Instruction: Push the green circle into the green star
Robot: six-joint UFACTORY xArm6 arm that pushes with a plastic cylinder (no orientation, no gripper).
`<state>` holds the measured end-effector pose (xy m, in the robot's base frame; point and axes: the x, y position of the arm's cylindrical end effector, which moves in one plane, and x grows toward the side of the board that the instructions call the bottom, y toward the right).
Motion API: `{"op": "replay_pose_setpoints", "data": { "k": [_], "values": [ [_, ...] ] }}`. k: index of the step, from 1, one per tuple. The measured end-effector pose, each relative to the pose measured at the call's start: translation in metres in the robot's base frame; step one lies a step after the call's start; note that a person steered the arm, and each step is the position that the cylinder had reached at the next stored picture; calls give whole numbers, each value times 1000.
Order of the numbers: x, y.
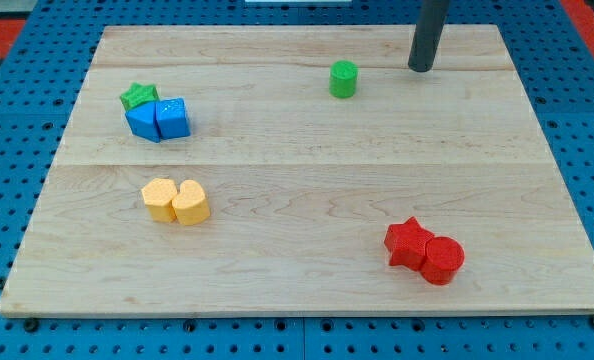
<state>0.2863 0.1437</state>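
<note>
1. My tip (420,68) is resting on the surface (297,290) to the view's right of the green circle (344,79), near it but not touching.
2. The green star (137,96) is sitting well apart from the green circle, toward the view's left, touching two blue blocks (159,120) just below it.
3. Judging the step: I am lining up behind the green circle; the push is not yet begun.
4. The next move is calling for a leftward sweep, angled slightly toward the view's bottom, keeping the circle centred.
5. There is no pincer on this rod, so I cannot tell any such state.
6. No writing or brands are showing.
</note>
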Motion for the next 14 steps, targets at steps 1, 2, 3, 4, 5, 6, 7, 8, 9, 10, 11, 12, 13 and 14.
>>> {"op": "replay_pose_setpoints", "data": {
  "k": [1, 2, 3, 4, 5, 6, 7, 8, 9, 10, 11, 12, 13, 14],
  "values": [
    [4, -89],
    [3, -105],
    [16, -78],
    [17, -136],
    [24, -224],
    [31, -277],
    [31, -214],
    [42, -153],
    [79, -133],
    [83, -183],
    [66, -214],
    [64, -254],
    [70, -277],
    [74, -269]
  ]
}}
